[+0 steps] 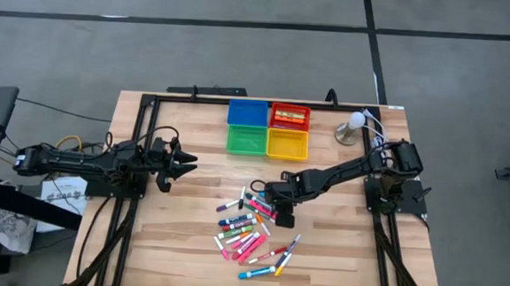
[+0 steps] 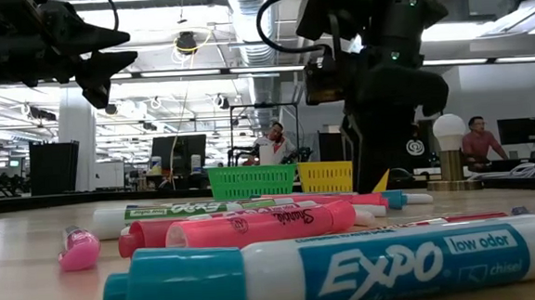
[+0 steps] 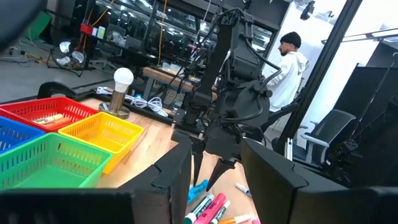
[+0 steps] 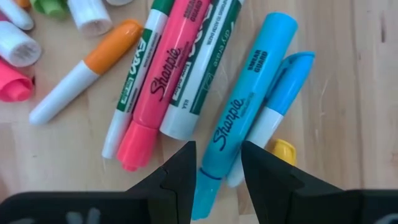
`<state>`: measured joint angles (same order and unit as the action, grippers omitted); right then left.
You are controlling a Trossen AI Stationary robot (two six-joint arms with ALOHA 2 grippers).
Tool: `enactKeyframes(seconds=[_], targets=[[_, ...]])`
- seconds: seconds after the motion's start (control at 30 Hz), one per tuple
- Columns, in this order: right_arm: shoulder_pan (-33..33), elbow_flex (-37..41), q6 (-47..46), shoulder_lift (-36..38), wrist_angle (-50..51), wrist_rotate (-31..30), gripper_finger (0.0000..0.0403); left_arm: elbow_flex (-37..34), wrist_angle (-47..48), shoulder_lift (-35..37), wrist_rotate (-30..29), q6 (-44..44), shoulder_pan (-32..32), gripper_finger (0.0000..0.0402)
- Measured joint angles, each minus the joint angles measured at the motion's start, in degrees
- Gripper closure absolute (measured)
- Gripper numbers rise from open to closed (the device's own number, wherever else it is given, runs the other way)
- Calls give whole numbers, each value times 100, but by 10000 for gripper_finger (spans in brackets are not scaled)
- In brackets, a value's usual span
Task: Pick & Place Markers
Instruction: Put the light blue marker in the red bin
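Pink, green markers (image 4: 180, 68) crowd blue Sharpie (image 4: 239, 118) between right gripper (image 4: 217, 168) fingers.

Right arm: extended from its base at the table's right edge toward the table centre, wrist angled downward. Right gripper (image 1: 278, 206) set low over the surface, fingers (image 4: 180, 171) parted with a narrow gap, nothing clamped between them. Left arm: extended from the left edge, held above the table. Left gripper (image 1: 183, 163) pointing right, fingers (image 3: 177, 171) parted, empty.
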<state>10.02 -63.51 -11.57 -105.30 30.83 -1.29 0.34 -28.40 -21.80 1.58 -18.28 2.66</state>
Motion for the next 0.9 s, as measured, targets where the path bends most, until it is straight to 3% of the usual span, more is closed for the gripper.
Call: enactKeyframes(seconds=[0.9], targets=[[91, 0, -208, 0, -12, -4, 285, 1, 0, -2, 0, -2, 0, 260]])
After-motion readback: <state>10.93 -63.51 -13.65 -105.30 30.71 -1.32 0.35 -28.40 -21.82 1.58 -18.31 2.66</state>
